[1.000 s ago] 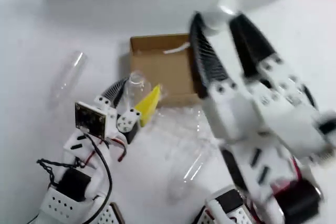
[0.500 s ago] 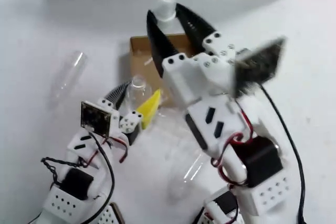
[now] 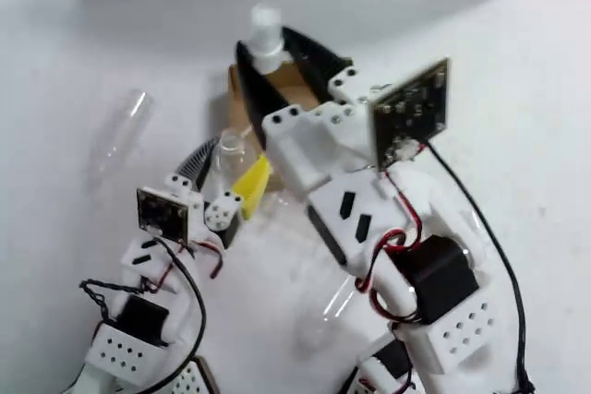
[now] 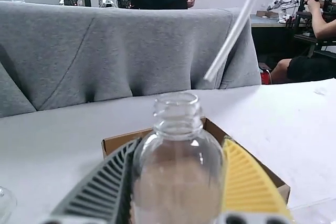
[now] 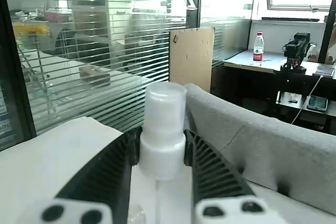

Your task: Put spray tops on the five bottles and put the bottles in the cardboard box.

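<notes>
High view: I see my right gripper [image 3: 268, 54] pinching 1 spray top [image 3: 265, 29] by the cardboard box [image 3: 294, 88]; left gripper [image 3: 229, 156] clamps 1 bottle [image 3: 227, 145].

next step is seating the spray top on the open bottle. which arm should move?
Right. Its gripper is shut on the spray top, up over the box, with the tube hanging free. The left gripper clamps the open bottle upright by the box, so it likely serves best holding steady.
</notes>
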You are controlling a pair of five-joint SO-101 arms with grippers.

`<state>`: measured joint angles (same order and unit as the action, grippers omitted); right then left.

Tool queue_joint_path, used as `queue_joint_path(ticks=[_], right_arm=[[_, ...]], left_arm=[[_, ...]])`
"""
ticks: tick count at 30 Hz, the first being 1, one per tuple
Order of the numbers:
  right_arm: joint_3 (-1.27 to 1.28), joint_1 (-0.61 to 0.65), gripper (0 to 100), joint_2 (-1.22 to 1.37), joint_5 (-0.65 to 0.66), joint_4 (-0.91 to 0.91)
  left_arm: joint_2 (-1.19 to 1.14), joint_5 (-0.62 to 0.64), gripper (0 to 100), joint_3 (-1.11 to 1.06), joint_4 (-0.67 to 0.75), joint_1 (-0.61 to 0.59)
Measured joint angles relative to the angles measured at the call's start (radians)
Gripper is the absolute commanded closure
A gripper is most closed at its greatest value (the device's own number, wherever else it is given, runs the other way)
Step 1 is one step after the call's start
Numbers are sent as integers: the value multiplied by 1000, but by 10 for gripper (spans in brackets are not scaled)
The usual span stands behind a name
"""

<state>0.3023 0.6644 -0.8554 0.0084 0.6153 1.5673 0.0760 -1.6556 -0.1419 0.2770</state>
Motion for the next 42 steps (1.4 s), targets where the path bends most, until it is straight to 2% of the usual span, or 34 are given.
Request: queue_joint_path(ticks=[4, 24, 42], right_arm=[[0, 37, 983, 8, 0, -35], [2, 35, 983, 95, 44, -46], [167, 38, 982, 98, 44, -46]], left_arm=[[0, 0, 980, -28, 0, -2], [0, 0, 980, -29, 0, -2], [0, 0, 980, -29, 0, -2]])
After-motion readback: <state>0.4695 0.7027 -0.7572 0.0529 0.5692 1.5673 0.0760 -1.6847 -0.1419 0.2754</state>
